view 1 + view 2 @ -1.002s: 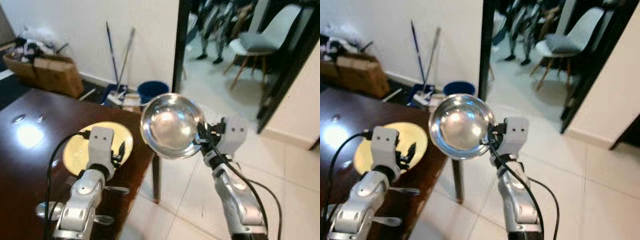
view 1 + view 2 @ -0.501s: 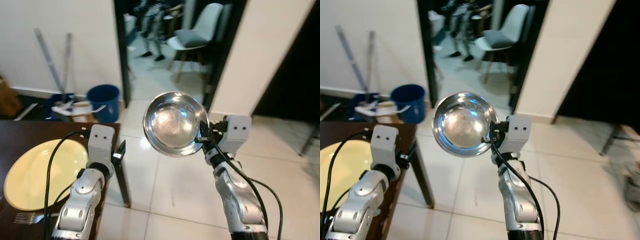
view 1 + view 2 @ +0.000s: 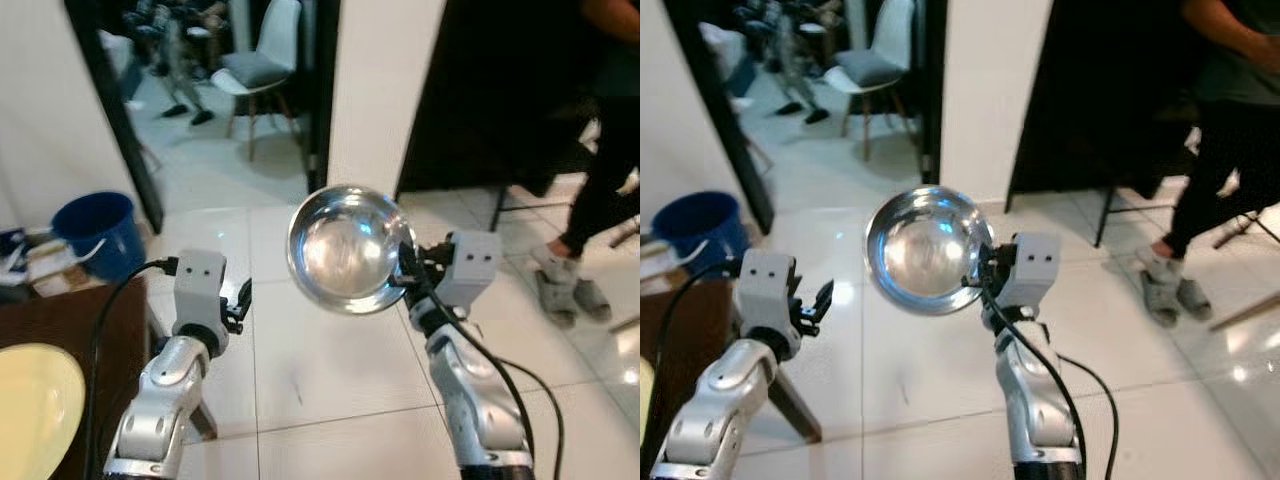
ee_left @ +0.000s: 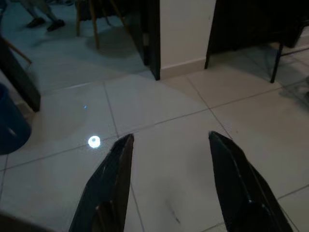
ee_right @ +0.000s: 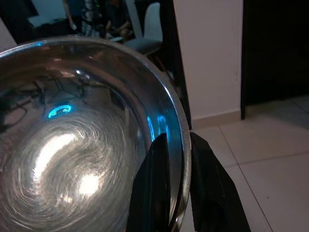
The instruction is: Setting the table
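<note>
Right gripper (image 5: 177,159) pinching bowl (image 3: 345,248) rim, held tilted over floor, away from table (image 3: 60,320). Left gripper (image 4: 169,145) spread, empty. Thin rim pinch: could slip while walking.

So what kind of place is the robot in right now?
Probably a home's dining area: pale tiled floor, a dark wooden table with a yellow plate, and a white chair through a doorway. The right gripper holds a steel bowl.
</note>
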`<state>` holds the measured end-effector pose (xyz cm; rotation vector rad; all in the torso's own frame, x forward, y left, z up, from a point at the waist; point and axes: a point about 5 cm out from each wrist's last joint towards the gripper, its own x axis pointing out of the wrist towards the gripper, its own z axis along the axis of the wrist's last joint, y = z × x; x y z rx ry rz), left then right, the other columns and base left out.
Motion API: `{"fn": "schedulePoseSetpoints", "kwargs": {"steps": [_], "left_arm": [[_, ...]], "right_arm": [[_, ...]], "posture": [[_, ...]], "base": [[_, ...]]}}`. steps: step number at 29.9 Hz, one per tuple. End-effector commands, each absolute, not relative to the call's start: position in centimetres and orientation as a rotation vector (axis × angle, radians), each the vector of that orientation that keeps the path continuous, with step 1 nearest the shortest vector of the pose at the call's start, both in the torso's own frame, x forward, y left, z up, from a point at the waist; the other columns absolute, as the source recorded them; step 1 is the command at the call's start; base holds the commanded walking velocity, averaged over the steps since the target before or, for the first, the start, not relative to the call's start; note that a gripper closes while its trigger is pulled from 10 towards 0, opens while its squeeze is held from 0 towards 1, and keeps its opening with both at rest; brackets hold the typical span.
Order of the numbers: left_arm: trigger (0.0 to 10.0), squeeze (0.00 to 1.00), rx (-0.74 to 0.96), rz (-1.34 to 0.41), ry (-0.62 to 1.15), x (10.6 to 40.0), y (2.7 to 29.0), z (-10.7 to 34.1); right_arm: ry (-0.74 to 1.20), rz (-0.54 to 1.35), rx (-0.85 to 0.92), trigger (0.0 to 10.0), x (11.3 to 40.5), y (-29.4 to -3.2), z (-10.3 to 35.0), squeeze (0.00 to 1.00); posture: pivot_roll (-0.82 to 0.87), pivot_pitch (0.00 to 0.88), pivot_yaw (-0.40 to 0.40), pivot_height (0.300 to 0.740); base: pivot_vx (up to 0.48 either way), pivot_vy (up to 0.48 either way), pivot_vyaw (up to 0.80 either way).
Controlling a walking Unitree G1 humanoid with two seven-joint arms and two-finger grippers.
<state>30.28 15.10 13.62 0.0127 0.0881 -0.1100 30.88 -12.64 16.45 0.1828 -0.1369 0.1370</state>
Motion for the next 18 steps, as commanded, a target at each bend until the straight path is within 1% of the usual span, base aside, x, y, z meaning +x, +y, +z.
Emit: {"fn": "schedulePoseSetpoints", "kwargs": {"steps": [1, 18], "left_arm": [[10.0, 0.0, 0.022, -0.099, 0.097, 30.07, 15.38, 13.41], [10.0, 0.0, 0.022, -0.099, 0.101, 30.23, 15.17, 13.46]], "right_arm": [[-0.168, 0.134, 0.193, 10.0, 30.98, -12.71, 17.16, 0.0], [-0.167, 0.131, 0.194, 10.0, 31.0, -12.7, 17.15, 0.0]], "posture": [[-0.02, 0.0, 0.083, 0.74], [-0.02, 0.0, 0.085, 0.74]], "base": [[0.0, 0.0, -0.8], [0.0, 0.0, -0.8]]}}
